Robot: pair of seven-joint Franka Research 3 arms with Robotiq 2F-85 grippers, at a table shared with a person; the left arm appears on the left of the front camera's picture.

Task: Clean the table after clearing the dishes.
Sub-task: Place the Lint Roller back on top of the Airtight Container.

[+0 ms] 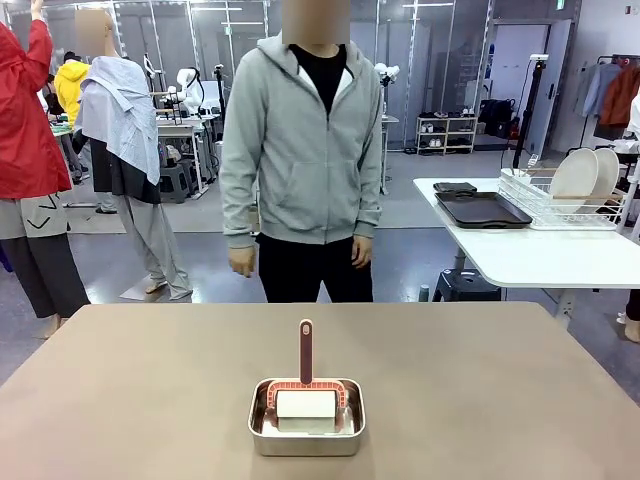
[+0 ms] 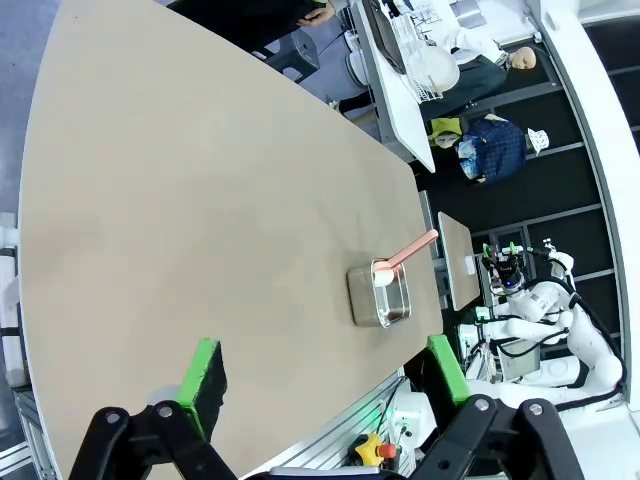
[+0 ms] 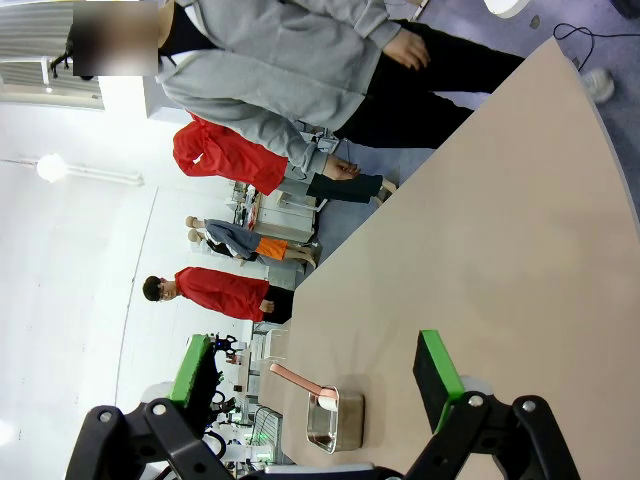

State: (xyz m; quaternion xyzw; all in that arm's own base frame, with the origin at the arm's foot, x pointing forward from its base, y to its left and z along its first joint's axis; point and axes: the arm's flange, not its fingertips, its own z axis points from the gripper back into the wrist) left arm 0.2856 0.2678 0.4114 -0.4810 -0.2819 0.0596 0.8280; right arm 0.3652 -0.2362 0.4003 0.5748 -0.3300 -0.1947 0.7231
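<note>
Fingers of the left gripper and right gripper stand released, so take the pink-handled roller in the steel pan, lower centre of the bare brown surface, by its upright handle.

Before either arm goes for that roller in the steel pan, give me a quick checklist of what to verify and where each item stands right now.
1. Dishes off the table: ok; two trays and plates sit on the white side table.
2. Roller in the steel pan, handle up: ok.
3. Left gripper fingers apart, holding nothing: ok.
4. Right gripper fingers apart, holding nothing: ok.
5. Person's hands back from the table edge: ok.
6. Crumbs or spills to target on the tabletop: cannot tell.
</note>
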